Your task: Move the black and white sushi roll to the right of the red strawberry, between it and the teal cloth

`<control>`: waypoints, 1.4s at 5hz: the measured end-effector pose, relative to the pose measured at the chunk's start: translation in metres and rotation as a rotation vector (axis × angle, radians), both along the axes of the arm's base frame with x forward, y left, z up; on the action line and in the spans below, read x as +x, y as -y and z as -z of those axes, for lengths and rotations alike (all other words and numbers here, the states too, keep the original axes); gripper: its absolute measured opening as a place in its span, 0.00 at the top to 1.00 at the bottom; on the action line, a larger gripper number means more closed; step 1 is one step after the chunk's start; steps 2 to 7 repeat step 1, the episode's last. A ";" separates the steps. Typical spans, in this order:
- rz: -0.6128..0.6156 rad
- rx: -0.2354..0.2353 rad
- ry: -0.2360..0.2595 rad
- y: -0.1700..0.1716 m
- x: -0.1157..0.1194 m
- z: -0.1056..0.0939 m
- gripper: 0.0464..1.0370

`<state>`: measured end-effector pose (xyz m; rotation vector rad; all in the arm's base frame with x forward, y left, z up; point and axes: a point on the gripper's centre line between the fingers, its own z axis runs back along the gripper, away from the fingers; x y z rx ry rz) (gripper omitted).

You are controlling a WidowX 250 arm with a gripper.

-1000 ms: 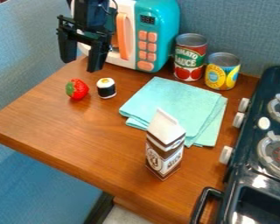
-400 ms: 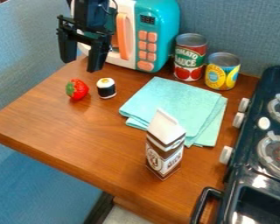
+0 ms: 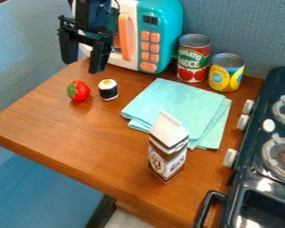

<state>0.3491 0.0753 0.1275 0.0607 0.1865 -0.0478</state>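
The black gripper (image 3: pixel 81 67) hangs at the upper left in front of the toy microwave, open, with nothing between its fingers. Below it on the wooden table lie a red strawberry (image 3: pixel 80 91) with a green top and, just to its right, a black and white sushi roll (image 3: pixel 108 90). A folded turquoise cloth (image 3: pixel 176 107) is spread at the middle right. A brown and white milk carton (image 3: pixel 167 151) stands upright at the cloth's front edge.
A teal and white microwave (image 3: pixel 158 26) with an orange handle stands at the back. Right of it are a tomato sauce can (image 3: pixel 193 60) and a yellow and blue can (image 3: pixel 226 73). A dark toy stove (image 3: pixel 270 151) runs along the right side.
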 end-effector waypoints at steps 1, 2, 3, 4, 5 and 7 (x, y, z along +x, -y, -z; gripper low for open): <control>0.000 0.000 -0.002 0.000 0.000 0.000 0.04; 0.000 0.000 -0.002 0.000 0.000 0.000 0.04; 0.000 0.000 -0.002 0.000 0.000 0.000 0.04; 0.000 0.000 -0.002 0.000 0.000 0.000 0.04; 0.000 0.000 -0.002 0.000 0.000 0.000 0.04; 0.000 0.000 -0.002 0.000 0.000 0.000 0.04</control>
